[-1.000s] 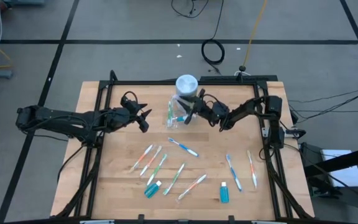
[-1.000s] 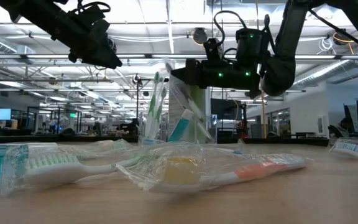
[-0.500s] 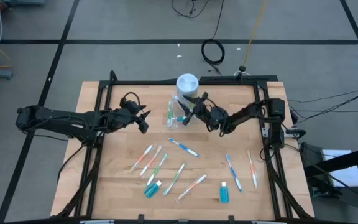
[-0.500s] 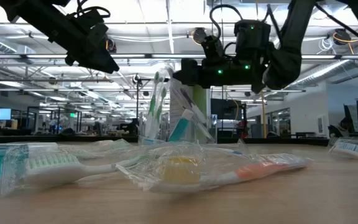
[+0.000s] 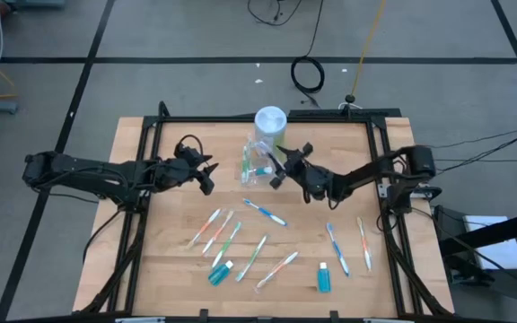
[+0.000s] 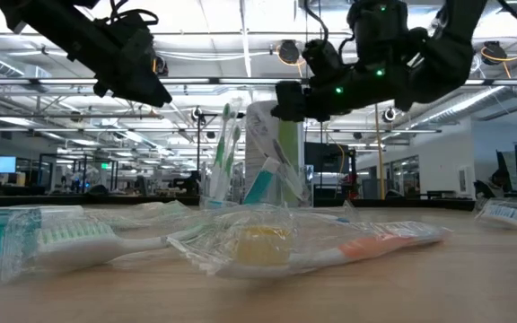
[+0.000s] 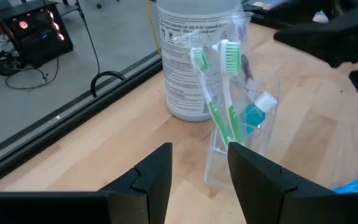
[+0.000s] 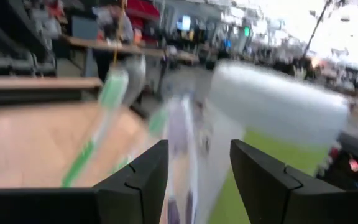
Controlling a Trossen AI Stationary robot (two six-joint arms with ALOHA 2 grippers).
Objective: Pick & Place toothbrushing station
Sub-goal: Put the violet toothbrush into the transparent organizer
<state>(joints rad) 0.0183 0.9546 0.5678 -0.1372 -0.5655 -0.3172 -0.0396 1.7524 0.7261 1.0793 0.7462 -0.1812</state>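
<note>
1. High view is showing the right gripper (image 5: 278, 169) hovering just right of the clear cup (image 5: 256, 163) at the far middle of the table (image 5: 151, 269). Its fingers are standing apart with nothing between them.
2. Cup is holding two green toothbrushes (image 7: 219, 99) and a blue tube (image 7: 253, 115), sitting just in front of a white bottle (image 5: 270, 121).
3. Left gripper (image 5: 206, 173) is waiting left of the cup, above the table, fingers parted and empty.
4. Step, my read: a drop into the cup looks done, and the right arm is still working at the cup.
5. Loose toothbrushes (image 5: 266, 213) are lying across the near half; two more blue tubes (image 5: 323, 277) are near the front edge. Several look wrapped in clear film.
6. Next move is calling for the right gripper to go back in high over the cup, to the brush standing there, wrapper likely slippery, without tipping the cup.
7. Bottle label is showing small printed text, too small to read. No brand legible anywhere.
</note>
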